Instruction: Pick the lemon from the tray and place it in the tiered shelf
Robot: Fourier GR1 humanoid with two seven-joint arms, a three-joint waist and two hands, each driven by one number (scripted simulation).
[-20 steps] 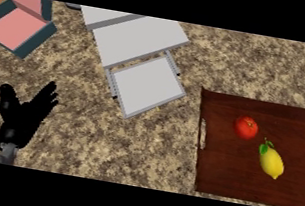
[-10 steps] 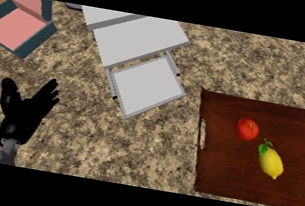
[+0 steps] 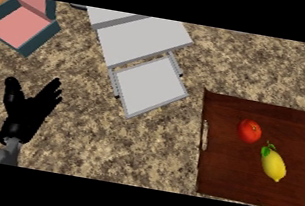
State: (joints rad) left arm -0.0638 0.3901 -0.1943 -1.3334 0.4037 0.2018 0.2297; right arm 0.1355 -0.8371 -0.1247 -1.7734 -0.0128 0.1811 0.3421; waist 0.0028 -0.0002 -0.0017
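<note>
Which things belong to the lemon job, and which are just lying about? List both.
For the job: lemon, wooden tray, tiered shelf, left hand (open, resting at lower left).
Lying about: red fruit on the tray, pink-and-teal box at upper left.

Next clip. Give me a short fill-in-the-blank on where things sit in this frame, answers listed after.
1. The lemon lies on the tray beside a ____ fruit.
2. The tiered shelf stands on the counter to the ____ of the tray.
3. The robot's ____ hand shows, open with fingers up, touching nothing.

Missing words: red; left; left.
</note>
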